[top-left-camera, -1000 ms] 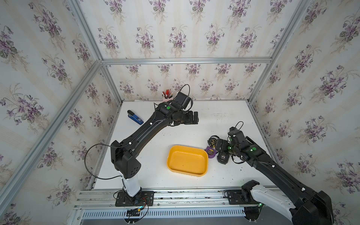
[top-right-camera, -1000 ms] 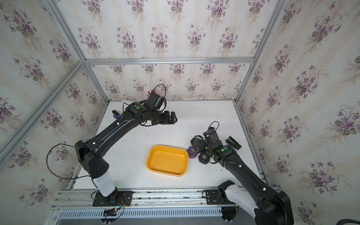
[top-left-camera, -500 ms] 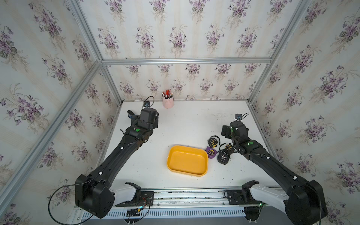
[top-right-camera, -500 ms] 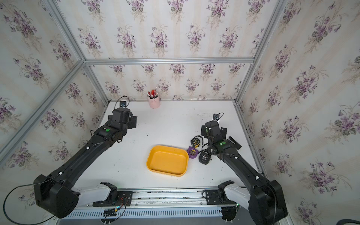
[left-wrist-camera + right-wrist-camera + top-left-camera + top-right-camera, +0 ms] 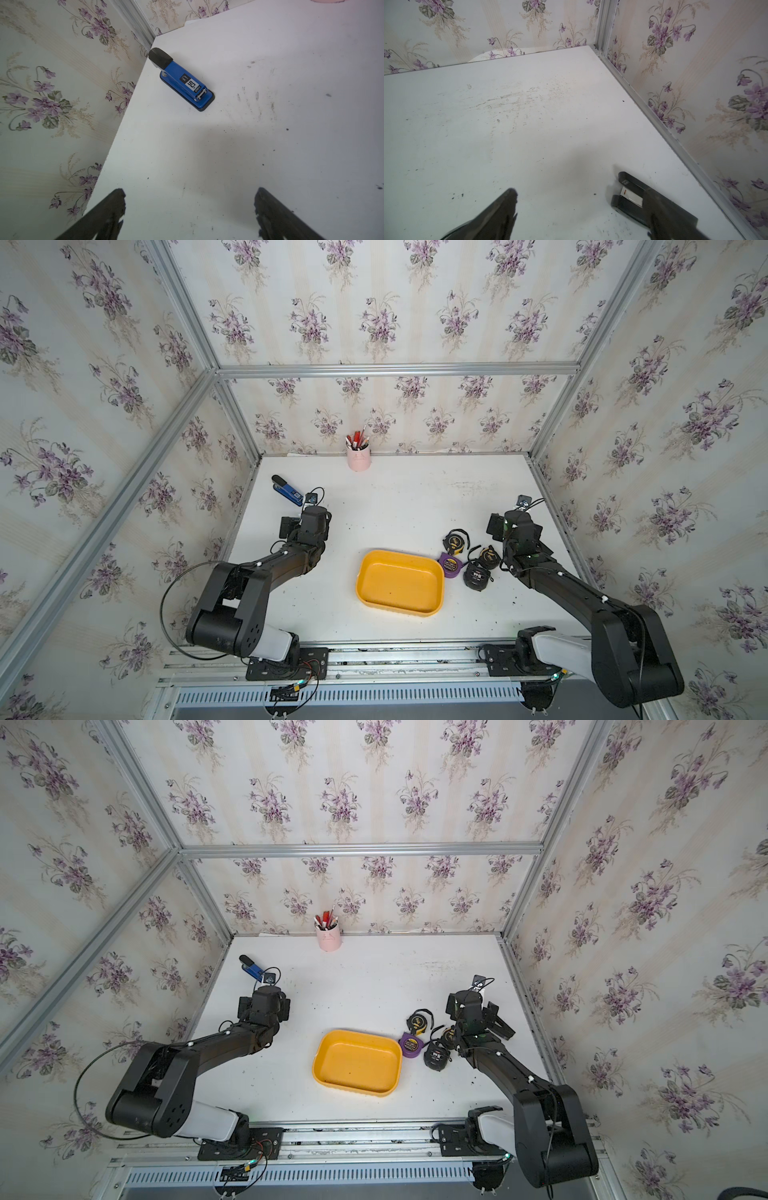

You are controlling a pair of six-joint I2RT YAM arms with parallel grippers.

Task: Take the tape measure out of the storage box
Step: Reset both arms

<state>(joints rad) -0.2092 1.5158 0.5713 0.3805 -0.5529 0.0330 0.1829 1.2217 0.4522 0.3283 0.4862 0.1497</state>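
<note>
The storage box (image 5: 399, 605) (image 5: 357, 1085), a shallow yellow tray, lies front centre in both top views with nothing inside. Several tape measures lie on the table just right of it: a black-and-yellow one (image 5: 455, 540) (image 5: 417, 1021), a purple one (image 5: 451, 565) (image 5: 410, 1046) touching the rim, and a black one (image 5: 476, 574) (image 5: 435, 1052). My right gripper (image 5: 515, 531) (image 5: 471, 1011) (image 5: 579, 192) is open and holds nothing, behind and to the right of them. My left gripper (image 5: 309, 526) (image 5: 265, 1009) (image 5: 190, 193) is open over bare table at the left.
A blue stapler (image 5: 287, 490) (image 5: 251, 968) (image 5: 182, 83) lies by the left wall, ahead of the left gripper. A pink pen cup (image 5: 358, 458) (image 5: 329, 939) stands at the back wall. A flat black object (image 5: 503, 1027) (image 5: 629, 193) lies beside the right gripper, near the right wall.
The left arm has swung from the back centre to the left and folded back, uncovering the pen cup. The right gripper has drawn away from the tape measures toward the right wall.
</note>
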